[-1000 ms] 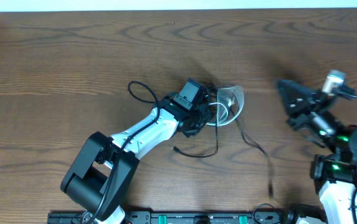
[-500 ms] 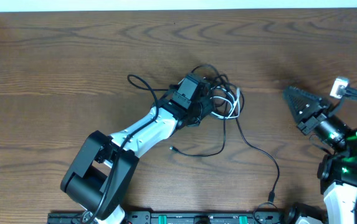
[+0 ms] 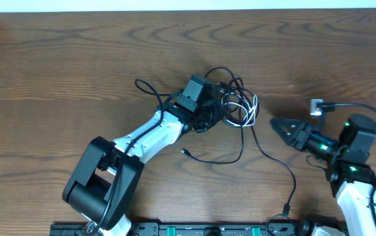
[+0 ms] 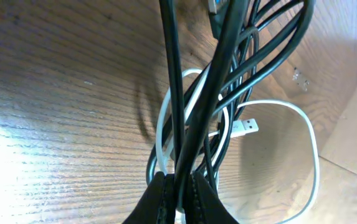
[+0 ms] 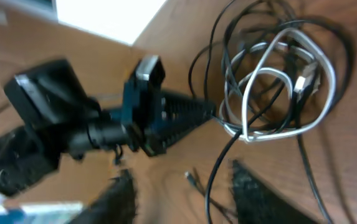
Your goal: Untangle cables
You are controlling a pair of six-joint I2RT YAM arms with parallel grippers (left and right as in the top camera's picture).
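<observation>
Cables (image 3: 233, 105): a loose knot of black and white loops lying mid-table, slightly right of centre, on the wooden table (image 3: 76, 52). Trailing from it, one long black tail (image 3: 286, 172) toward the near edge, and a shorter tail (image 3: 217, 162) curling near and left. Within the bundle, a white loop (image 4: 306, 130) and a silvery plug (image 4: 248, 127) tucked under crossing black strands.

Gripped at the knot's left side by the left gripper (image 3: 208, 117), pressed together. From its wrist, fingertips (image 4: 159, 199) closed on black cord, though hard to say how many strands sit in the pinch. Off to the right, well apart from the knot, the right gripper (image 3: 281, 124): spread wide, holding nothing, pointed left at the bundle.

Judged as the step in hand: anchoring with the left and reaching in with the right for a separating pull.

- Hold the left pinch firm and low, as the fixed end.
- Approach from the right, above the long black tail, without pressing it to the table.
- Aim for the white loop at the knot's right edge, the easiest strand to single out.
- Close on white alone, not on the black loops beside it.
- Draw right slowly, watching for the plug catching on a black strand.
- Stop and regrasp if the whole knot drags along instead of loosening.
</observation>
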